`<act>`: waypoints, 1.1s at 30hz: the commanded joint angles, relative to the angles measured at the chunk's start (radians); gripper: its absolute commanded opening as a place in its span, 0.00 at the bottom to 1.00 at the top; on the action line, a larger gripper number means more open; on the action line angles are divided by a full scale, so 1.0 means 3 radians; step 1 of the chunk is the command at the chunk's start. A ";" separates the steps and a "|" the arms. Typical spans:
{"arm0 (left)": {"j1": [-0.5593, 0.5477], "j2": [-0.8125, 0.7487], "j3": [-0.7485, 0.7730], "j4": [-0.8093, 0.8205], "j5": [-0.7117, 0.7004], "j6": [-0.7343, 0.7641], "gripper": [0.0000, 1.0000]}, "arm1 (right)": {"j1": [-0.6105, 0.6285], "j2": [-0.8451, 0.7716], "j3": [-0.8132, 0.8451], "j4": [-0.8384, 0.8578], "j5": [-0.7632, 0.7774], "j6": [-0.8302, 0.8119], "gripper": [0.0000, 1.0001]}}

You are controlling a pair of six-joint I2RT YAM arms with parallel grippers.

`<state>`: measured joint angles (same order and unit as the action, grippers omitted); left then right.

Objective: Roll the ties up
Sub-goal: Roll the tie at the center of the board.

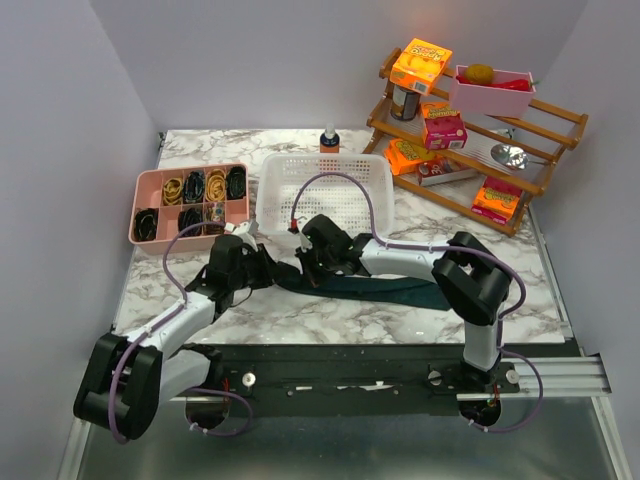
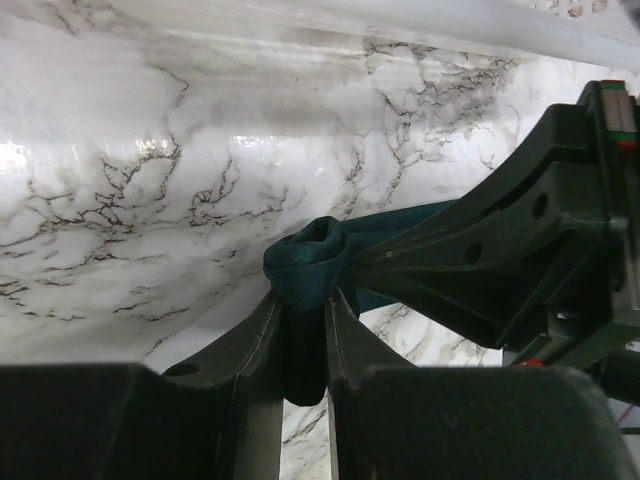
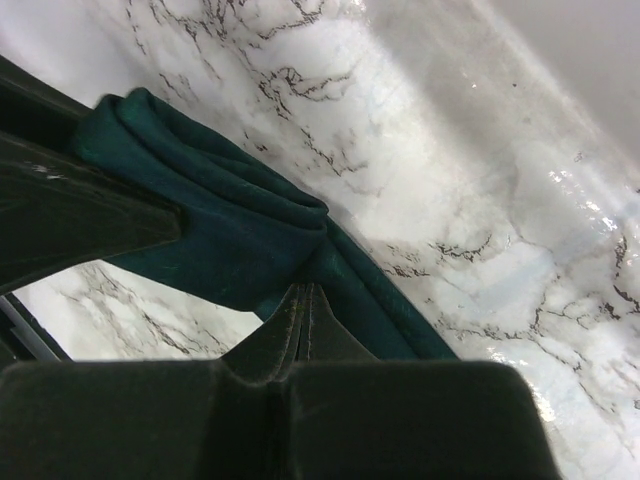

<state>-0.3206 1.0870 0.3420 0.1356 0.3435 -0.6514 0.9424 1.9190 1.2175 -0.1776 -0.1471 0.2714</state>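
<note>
Tie: the dark teal tie [image 1: 385,288] lies on the marble tabletop [image 1: 300,320] in the middle of the overhead view, just below the white basket [image 1: 266,200]. Its flat length runs toward the right of the frame.
Folded end: the tie's left end is turned over into a small, loose fold, which sits in the centre of my left wrist view.
Left gripper: my left gripper [image 2: 303,300] is clamped on that fold. One of its fingers [image 2: 255,345] is on each side, and teal cloth fills the gap between them.
Right gripper: my right gripper [image 3: 305,292] has its fingers pressed together to a thin seam, the tips resting on folded cloth at the same end. I cannot tell whether a fold is nipped between them.
Between the arms: the two grippers meet at the tie's left end, nearly touching, below the basket's lower left corner.
Basket: it stands upright above the tie, with a lilac cable [image 1: 345,178] arching across it.
Pink tray [image 1: 137,200]: it is in the left of the frame beside the basket, its compartments holding dark and yellowish bands.
Bottle: a small orange bottle [image 1: 329,140] with a dark top stands behind the basket.
Wooden rack [image 1: 555,112]: it is in the upper right, carrying orange boxes [image 1: 420,62] and a metal spoon [image 1: 508,155].
</note>
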 commanded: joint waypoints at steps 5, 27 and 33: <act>-0.0317 0.0002 0.0409 -0.0820 -0.0562 0.0300 0.00 | -0.0007 0.0163 0.0068 -0.0042 -0.0164 -0.0020 0.01; -0.1196 0.0626 0.1171 -0.1470 -0.1477 0.0290 0.00 | -0.0002 0.0184 0.0043 -0.0006 -0.0267 0.0051 0.01; -0.1237 0.0565 0.1156 -0.1301 -0.1472 0.0193 0.00 | -0.0007 0.0184 0.0022 0.0009 -0.0287 0.0067 0.01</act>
<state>-0.6651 1.2644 0.6788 -0.2859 -0.1059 -0.5732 0.9333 1.9511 1.2240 -0.1814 -0.2085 0.2951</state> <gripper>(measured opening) 0.261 0.011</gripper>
